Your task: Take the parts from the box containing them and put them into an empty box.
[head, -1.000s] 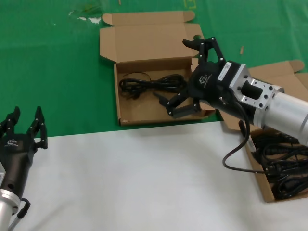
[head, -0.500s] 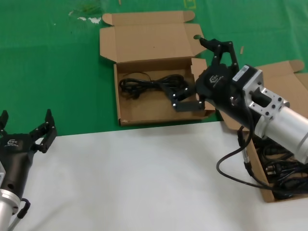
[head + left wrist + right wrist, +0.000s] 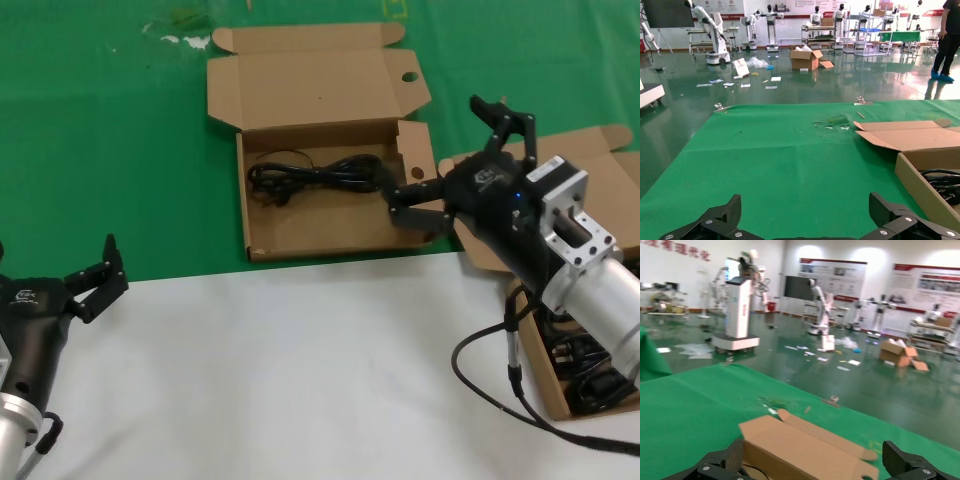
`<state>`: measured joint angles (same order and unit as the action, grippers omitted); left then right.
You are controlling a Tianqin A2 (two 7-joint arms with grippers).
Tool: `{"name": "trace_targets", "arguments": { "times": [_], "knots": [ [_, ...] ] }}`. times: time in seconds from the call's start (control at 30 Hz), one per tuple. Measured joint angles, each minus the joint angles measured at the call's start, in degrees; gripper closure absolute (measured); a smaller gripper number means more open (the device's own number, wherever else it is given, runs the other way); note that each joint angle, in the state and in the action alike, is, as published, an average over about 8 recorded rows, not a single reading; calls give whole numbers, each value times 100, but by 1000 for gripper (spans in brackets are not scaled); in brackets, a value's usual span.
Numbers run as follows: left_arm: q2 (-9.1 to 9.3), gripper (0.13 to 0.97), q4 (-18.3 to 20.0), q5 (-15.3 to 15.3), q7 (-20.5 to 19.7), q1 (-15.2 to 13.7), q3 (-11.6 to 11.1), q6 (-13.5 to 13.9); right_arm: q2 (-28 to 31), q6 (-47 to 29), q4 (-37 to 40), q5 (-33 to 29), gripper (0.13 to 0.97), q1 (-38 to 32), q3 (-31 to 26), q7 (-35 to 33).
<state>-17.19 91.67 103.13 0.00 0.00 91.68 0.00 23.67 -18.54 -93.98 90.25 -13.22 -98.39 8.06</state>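
The right gripper [image 3: 455, 150] is wide open, holding nothing, between the two boxes. One cord bundle [image 3: 315, 177] lies in the holed-flap box [image 3: 330, 236]. The left gripper [image 3: 60, 275] is wide open too

Count: two open cardboard boxes, the wide box [image 3: 330, 215] and the plain-lidded box [image 3: 590, 160]. One cord bundle [image 3: 315, 175] in the first; the second's bundles [image 3: 590, 385] uncountable. Two tools: left [image 3: 55, 290], right [image 3: 455, 160].
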Motion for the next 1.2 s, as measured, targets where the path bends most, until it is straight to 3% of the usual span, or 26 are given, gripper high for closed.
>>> {"name": "trace_targets", "arguments": {
  "times": [0.2, 0.5, 0.87, 1.2],
  "knots": [
    [0, 185, 0, 0, 2, 0, 0, 0, -138, 395, 49, 274, 129, 282, 143, -171],
    [0, 134, 0, 0, 1, 0, 0, 0, -345, 984, 122, 684, 129, 704, 357, -428],
    [0, 132, 0, 0, 0, 0, 0, 0, -569, 1627, 203, 1131, 129, 1160, 590, -708],
    [0, 132, 0, 0, 0, 0, 0, 0, -590, 1689, 210, 1174, 129, 1203, 612, -734]
  ]
}}
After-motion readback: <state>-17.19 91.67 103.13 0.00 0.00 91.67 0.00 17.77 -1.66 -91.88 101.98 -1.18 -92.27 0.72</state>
